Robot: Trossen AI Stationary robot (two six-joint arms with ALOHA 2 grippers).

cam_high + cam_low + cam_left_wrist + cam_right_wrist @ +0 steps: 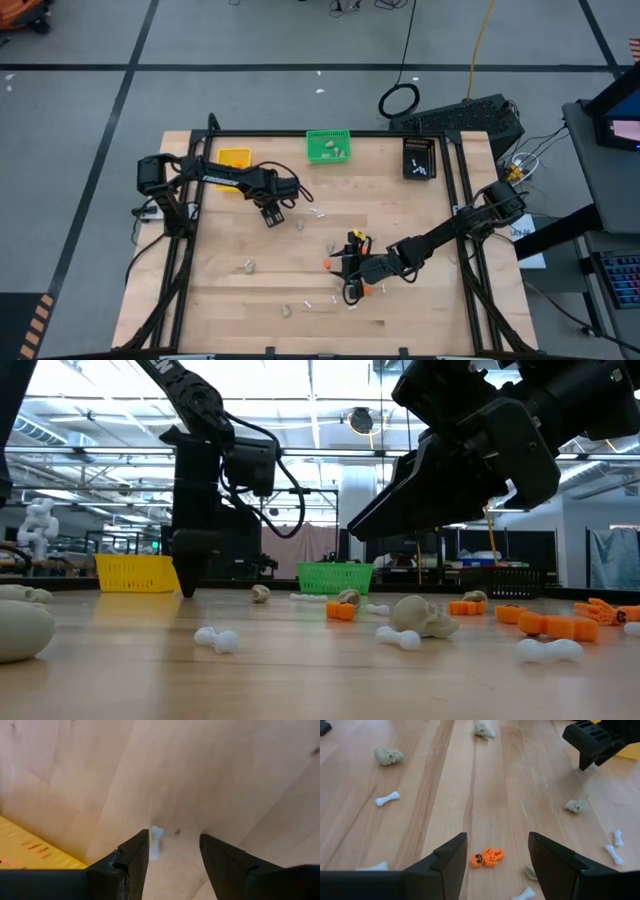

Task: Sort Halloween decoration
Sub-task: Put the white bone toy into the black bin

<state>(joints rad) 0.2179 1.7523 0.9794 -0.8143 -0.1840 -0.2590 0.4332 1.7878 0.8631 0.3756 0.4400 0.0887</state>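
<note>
The left gripper (272, 214) hangs low over the table (430, 300), near the yellow bin (234, 158). Its fingers (134, 857) are apart and hold nothing. A white bone (156, 840) lies on the wood between them, partly hidden by one finger. A corner of the yellow bin shows in the left wrist view, but most of it is cut off.

The right gripper (351, 277) hangs over the middle of the table, nearer the front. Its fingers (451, 857) are apart too and hold nothing. A small orange skeleton (487, 857) lies on the wood between them, not touched. In the high view the arm covers part of the orange bits (358, 240) near it, so they are hard to count.

Grey skulls (388, 755) and more white bones (387, 798) lie spread over the table, some of them close together. One beige piece (530, 872) sits half hidden behind a right finger, and you cannot tell what it is.

The green bin (328, 146) at the back has some pale lumps in it, too small to name. The black bin (419, 157) has white bits inside. From above you cannot make out what is in the yellow bin.

In the low view a big blurry skull (22, 628) is cut off at the edge.
</note>
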